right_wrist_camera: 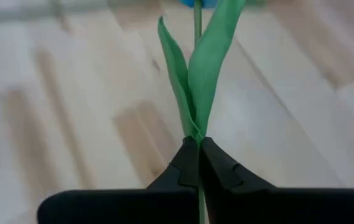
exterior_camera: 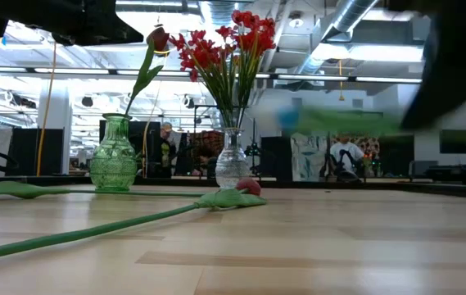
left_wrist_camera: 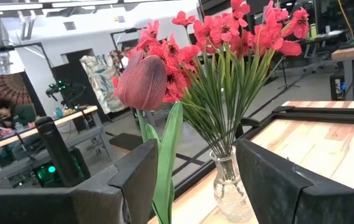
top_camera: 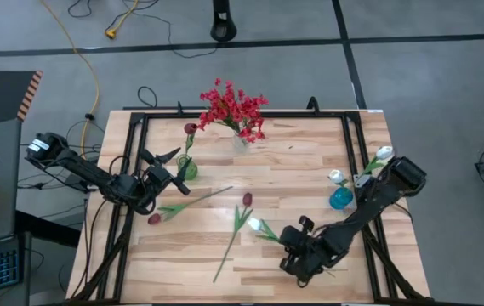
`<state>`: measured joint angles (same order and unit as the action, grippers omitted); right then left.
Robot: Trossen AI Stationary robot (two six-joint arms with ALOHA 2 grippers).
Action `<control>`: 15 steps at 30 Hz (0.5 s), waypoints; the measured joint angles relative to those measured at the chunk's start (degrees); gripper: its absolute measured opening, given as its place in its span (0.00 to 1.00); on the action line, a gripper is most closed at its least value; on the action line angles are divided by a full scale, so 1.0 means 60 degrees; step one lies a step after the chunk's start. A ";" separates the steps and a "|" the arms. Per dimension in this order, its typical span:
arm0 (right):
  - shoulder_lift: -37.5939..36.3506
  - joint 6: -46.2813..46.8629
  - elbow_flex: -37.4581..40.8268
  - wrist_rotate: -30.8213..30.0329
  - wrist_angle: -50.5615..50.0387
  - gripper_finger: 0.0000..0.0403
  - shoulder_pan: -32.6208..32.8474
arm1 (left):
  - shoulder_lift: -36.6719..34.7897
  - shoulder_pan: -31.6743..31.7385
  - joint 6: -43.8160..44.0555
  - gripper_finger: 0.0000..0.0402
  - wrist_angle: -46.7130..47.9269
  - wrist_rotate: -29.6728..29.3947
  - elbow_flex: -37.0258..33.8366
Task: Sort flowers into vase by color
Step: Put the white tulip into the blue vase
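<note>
My right gripper (top_camera: 289, 243) is near the table's front right, shut on a white tulip (top_camera: 255, 225). In the low view that flower is a green blur (exterior_camera: 339, 123) above the table. My left gripper (top_camera: 173, 170) is open beside the green vase (top_camera: 188, 168). That vase holds a maroon tulip (left_wrist_camera: 142, 81), whose stem rises between the open fingers (left_wrist_camera: 136, 180). Red sprays (top_camera: 235, 109) stand in a clear vase (exterior_camera: 233, 160). Two white tulips (top_camera: 336, 177) stand in a blue vase (top_camera: 341, 200). Two maroon tulips (top_camera: 246, 201) (top_camera: 154, 218) lie flat on the table. My right gripper pinches the white tulip's green stem (right_wrist_camera: 196, 138) between its two fingers, just below where the leaves branch off. The fingers lie across the stem. The flower is lifted clear of the table and held roughly level, with its bud pointing toward the table's left.
The table has a black metal frame (top_camera: 348, 144) along its edges. The three vases stand along the far half and the right side. The long stems (exterior_camera: 93, 233) of the lying tulips cross the middle of the table. The wood at front left is bare.
</note>
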<state>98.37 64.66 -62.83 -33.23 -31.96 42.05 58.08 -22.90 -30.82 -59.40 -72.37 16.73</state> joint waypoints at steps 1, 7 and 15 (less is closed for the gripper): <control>-0.0263 0.0000 -0.0004 -0.0313 -0.0072 0.07 0.0125 | 0.0000 0.0000 0.0000 0.51 -0.0001 0.0000 0.0000; -0.1704 -0.0034 -0.0015 -0.3243 -0.0680 0.07 0.1135 | 0.0000 0.0000 -0.0002 0.51 0.0000 0.0003 0.0000; -0.2340 -0.1220 -0.0015 -0.7577 -0.0962 0.07 0.2665 | 0.0000 0.0000 0.0016 0.51 0.0000 0.0001 0.0000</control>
<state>84.33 57.35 -62.92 -78.69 -37.74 58.04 58.08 -22.90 -30.72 -59.40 -72.37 16.73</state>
